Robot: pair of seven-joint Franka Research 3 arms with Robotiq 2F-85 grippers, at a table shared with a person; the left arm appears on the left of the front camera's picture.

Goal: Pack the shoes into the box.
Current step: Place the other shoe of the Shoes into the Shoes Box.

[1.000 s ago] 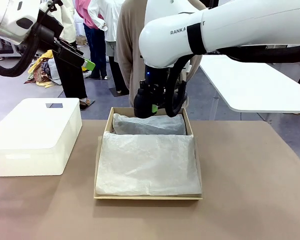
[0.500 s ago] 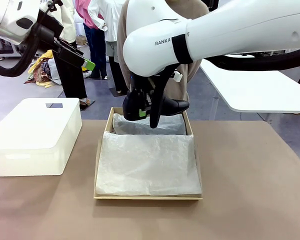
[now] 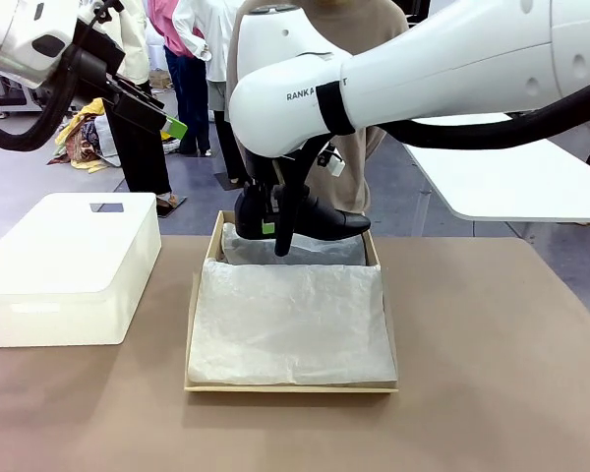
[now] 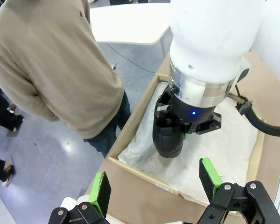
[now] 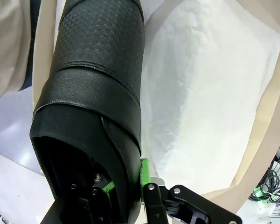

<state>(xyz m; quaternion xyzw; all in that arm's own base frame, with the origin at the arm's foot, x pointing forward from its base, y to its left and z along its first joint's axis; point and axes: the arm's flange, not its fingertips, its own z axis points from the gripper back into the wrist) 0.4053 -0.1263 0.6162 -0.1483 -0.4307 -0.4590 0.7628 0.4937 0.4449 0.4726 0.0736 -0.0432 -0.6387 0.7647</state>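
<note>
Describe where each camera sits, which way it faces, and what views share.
Front view: fixed on the robot's side, facing across the table at the person; right gripper holds a black shoe above the box, left gripper raised open.
Left wrist view: on the left wrist, looking down past its green-padded fingers at that shoe.
Right wrist view: on the right wrist, looking past its clamped fingers along the shoe onto the tissue paper.
Shared: shoe and box in all.

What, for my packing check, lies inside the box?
White tissue paper lines the box; nothing lies on it. The right gripper holds one black shoe above the far end. Anything under the paper is hidden.
</note>
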